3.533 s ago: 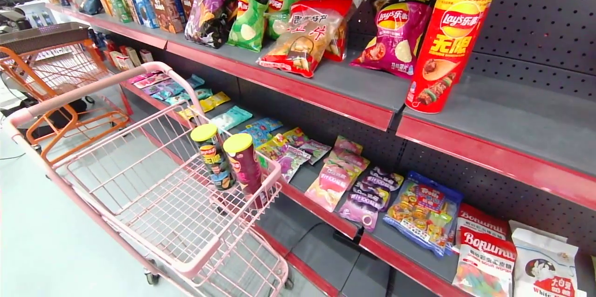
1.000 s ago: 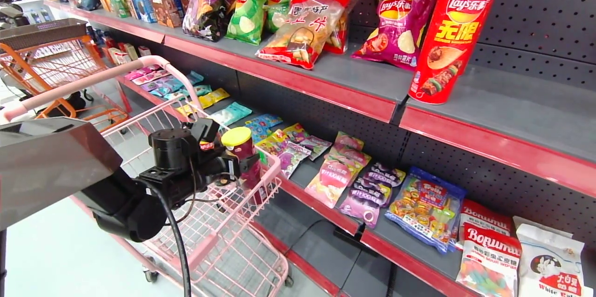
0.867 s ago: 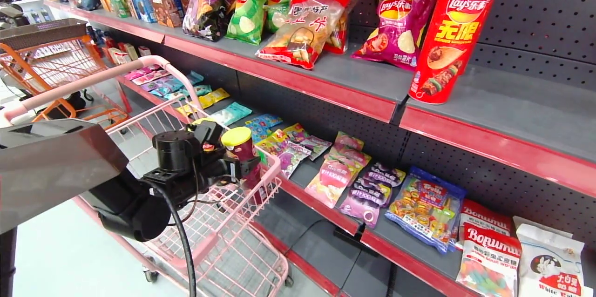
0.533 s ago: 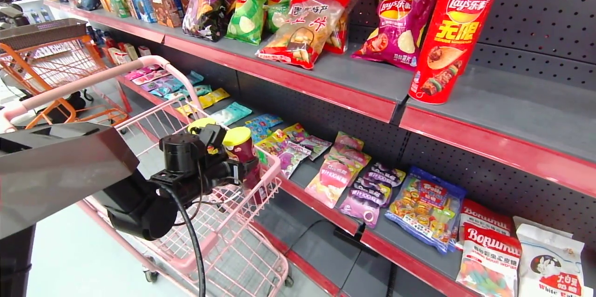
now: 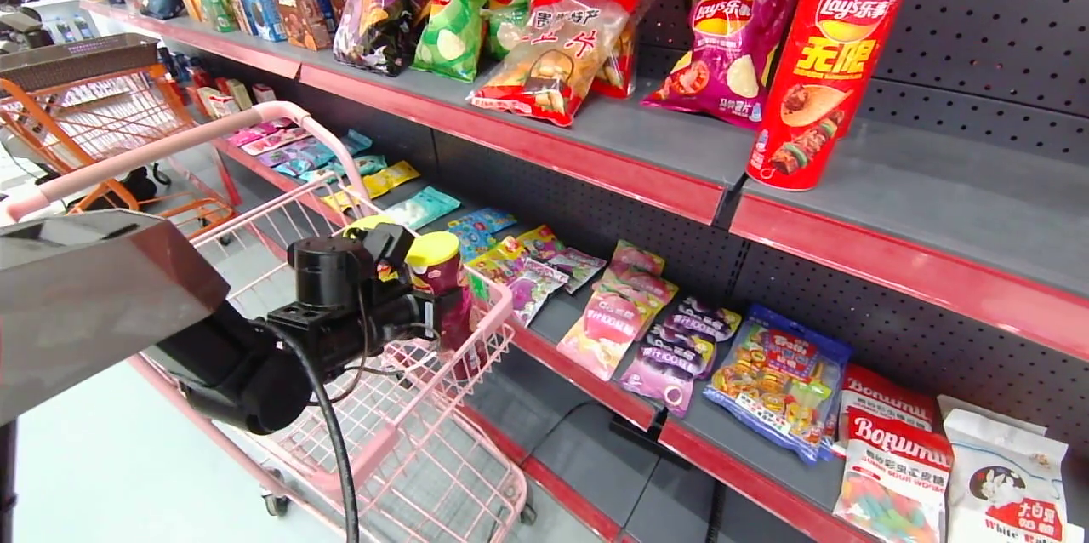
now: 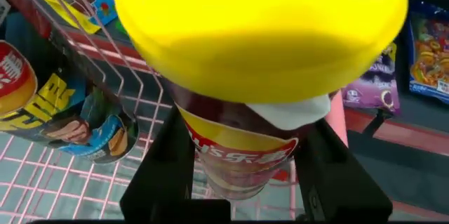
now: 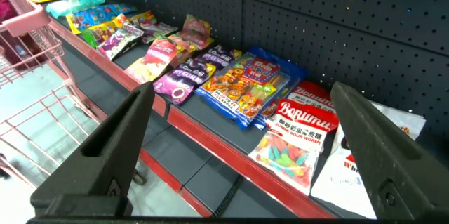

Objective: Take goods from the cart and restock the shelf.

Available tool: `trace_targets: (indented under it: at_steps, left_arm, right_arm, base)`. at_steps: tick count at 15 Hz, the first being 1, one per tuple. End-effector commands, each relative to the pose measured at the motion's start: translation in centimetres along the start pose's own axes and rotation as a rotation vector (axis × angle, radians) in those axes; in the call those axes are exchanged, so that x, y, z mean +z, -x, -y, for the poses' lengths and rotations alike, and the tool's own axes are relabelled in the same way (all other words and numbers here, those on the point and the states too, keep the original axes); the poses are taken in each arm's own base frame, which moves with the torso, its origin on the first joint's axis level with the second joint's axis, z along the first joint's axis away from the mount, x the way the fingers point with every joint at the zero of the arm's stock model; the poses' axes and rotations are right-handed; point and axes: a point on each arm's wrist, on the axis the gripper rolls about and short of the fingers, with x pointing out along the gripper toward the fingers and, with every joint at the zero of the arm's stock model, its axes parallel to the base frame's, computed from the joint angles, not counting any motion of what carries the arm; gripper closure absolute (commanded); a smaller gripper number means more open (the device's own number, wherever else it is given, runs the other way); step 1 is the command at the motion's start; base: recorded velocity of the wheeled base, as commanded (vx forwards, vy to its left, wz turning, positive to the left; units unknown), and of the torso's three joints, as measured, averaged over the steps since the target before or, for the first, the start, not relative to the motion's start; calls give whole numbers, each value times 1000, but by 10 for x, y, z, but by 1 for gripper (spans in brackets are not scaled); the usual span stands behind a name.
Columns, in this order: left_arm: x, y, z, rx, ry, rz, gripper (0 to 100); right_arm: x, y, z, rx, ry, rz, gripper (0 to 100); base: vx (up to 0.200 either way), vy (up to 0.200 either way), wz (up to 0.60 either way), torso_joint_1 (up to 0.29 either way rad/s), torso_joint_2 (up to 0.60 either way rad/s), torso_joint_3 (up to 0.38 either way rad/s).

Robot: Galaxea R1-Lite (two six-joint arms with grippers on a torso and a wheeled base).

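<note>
**Two cans, one grasp: lifting stock clear of the cart**

The left tool has its fingers pressed against both sides of the maroon can, which stands upright in the cart corner nearest the shelves. A straight-up lift seems wisest, since the wire rim and the second can just beside it could snag. The right tool, spread wide and empty, hangs near the lower shelf. The top shelf lies bare right of the red can.

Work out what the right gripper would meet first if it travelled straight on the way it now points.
Probably the blue-edged candy bag on the lower shelf: it shows centred between the open jaws of the right gripper. Nothing shows nearer, though depth is hard to judge.
</note>
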Motion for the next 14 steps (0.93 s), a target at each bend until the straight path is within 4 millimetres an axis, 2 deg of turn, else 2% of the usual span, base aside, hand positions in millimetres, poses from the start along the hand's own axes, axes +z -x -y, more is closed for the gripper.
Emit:
trace_targets:
  at_steps: [1, 4, 5, 7, 8, 10, 11, 12, 14]
  left_arm:
    - [63, 45, 9, 1, -11, 93, 100]
    - [118, 84, 12, 17, -19, 170, 100]
    - [145, 111, 18, 19, -27, 215, 100]
    - [167, 158, 30, 14, -32, 233, 100]
    - [170, 176, 36, 8, -38, 241, 100]
    - [169, 232, 52, 28, -45, 273, 100]
    - [167, 242, 53, 42, -46, 280, 100]
    - [153, 275, 57, 60, -49, 293, 100]
    - [125, 310, 62, 63, -92, 299, 100]
  right_arm:
    - [0, 0, 0, 0, 0, -1, 0]
    - [0, 0, 0, 0, 0, -1, 0]
    - [0, 0, 0, 0, 0, -1, 0]
    - [0, 0, 0, 0, 0, -1, 0]
    - [0, 0, 0, 0, 0, -1, 0]
    - [0, 0, 0, 0, -1, -1, 0]
    - [0, 0, 0, 0, -1, -1, 0]
    - [0, 0, 0, 0, -1, -1, 0]
    - [0, 0, 0, 0, -1, -1, 0]
  base:
    - [0, 0, 0, 0, 0, 0]
    - [0, 0, 0, 0, 0, 0]
    - [0, 0, 0, 0, 0, 0]
    - [0, 0, 0, 0, 0, 0]
    - [0, 0, 0, 0, 0, 0]
    - [0, 0, 0, 0, 0, 0]
    - [0, 0, 0, 0, 0, 0]
    - [0, 0, 0, 0, 0, 0]
    - [0, 0, 0, 0, 0, 0]
